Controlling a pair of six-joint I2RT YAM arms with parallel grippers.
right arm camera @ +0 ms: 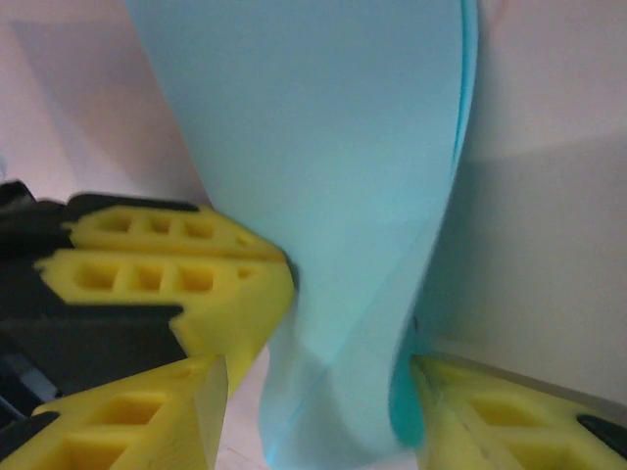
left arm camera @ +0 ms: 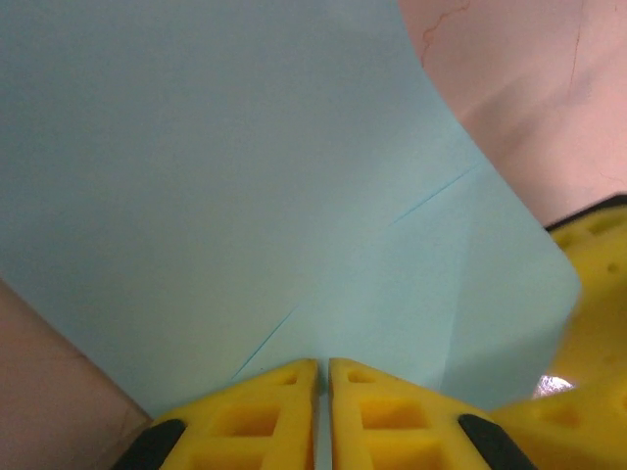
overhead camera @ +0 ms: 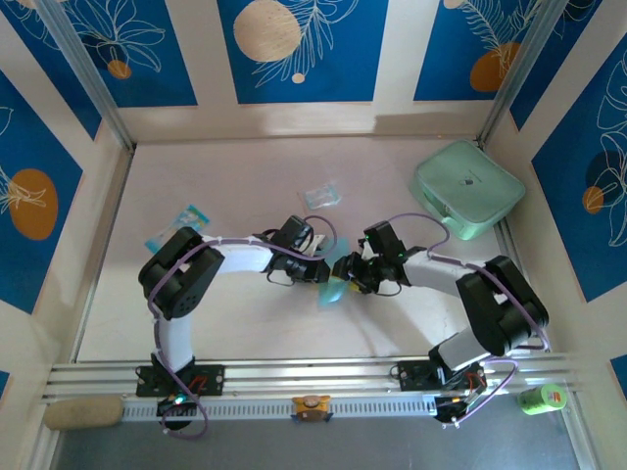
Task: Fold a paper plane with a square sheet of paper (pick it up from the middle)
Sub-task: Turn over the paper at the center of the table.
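1. Top external: left end effector point(overhead camera: 315, 271) and right end effector point(overhead camera: 349, 272) meet over mid-worktop point(overhead camera: 245, 196). The square sheet of paper point(overhead camera: 333, 291) is held up between them, its long axis running toward the near edge.
2. Left wrist: left end effector point(left arm camera: 323, 377) is pinched shut on the sheet's edge, with creases running diagonally away. Thin and limp; I judge it light and easily crumpled, so best held beside a crease.
3. Right wrist: right end effector point(right arm camera: 321, 377) has its jaws apart. The sheet bows loosely between them, unclamped, pointing away.
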